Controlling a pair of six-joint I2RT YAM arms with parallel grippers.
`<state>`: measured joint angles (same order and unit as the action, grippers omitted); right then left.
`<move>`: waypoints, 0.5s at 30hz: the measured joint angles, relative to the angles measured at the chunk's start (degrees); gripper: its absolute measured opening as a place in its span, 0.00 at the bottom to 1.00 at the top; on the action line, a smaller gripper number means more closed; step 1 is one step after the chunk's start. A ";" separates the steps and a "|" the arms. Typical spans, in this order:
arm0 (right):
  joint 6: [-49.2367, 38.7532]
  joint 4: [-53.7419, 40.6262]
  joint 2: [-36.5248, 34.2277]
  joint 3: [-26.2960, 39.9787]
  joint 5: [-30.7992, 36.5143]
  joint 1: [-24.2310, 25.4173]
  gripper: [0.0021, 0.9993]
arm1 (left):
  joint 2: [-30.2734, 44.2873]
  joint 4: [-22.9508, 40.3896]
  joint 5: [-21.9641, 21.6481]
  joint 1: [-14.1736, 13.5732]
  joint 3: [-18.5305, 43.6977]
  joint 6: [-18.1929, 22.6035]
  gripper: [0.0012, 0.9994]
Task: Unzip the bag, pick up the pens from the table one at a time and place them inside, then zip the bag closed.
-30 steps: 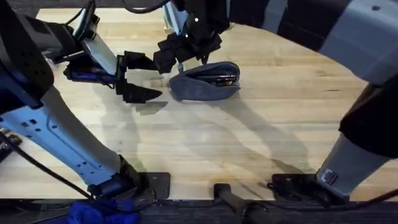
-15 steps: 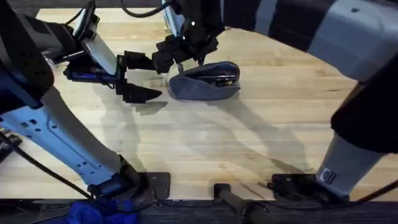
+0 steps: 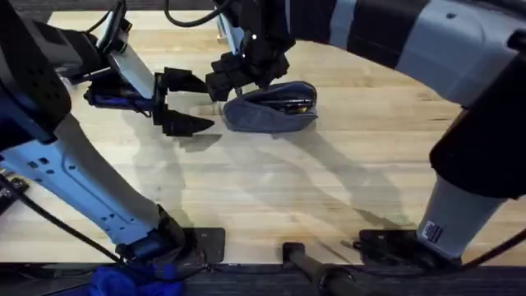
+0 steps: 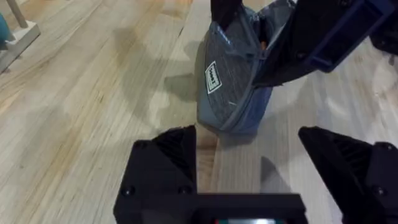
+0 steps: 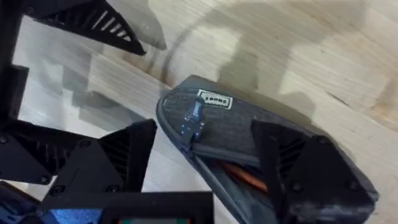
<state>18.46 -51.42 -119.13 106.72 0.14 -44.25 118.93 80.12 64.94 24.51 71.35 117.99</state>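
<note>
On the far middle of the bench [image 3: 329, 181] the bag [image 3: 271, 107] lies on its side, its long axis running left to right, its zipper partly undone so that a dark slit shows along the top with something dark and a bit of orange inside. The right wrist view shows the small blue zipper pull [image 5: 191, 122] near the bag's end, beside a white label [image 5: 214, 99], and an orange strip inside the opening.

The right gripper [image 3: 238, 76] hangs over the bag's left end, its arm reaching across from the right. Its jaws stand open, one finger on each side of the bag's end in its own wrist view, and neither is clearly touching the fabric.

The left gripper [image 3: 182, 103] sits just left of the bag, low over the bench, pointing toward it. Its jaws are spread wide and hold nothing; in the left wrist view the bag's end lies just beyond them, with bare wood between the fingers.
</note>
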 joint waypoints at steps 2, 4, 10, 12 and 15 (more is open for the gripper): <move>0.11 -0.05 0.02 0.00 0.00 -0.04 0.92 | 0.00 0.00 0.00 0.00 0.00 0.00 1.00; 0.26 -0.02 0.02 0.00 0.02 -0.22 0.92 | 0.00 0.00 0.00 0.00 0.00 0.00 1.00; 0.44 -0.02 0.02 0.00 0.02 -1.30 0.88 | 0.00 0.00 0.00 0.00 0.00 0.00 1.00; 0.44 -0.02 0.00 0.00 0.04 -1.40 0.85 | 0.00 0.00 -0.01 0.00 0.00 0.00 1.00; 0.44 -0.05 0.02 0.00 0.02 -1.42 0.78 | 0.00 0.00 -0.02 0.00 0.00 0.00 1.00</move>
<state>18.90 -51.46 -119.11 106.72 0.17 -45.67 118.93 80.11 64.93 24.51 71.35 117.99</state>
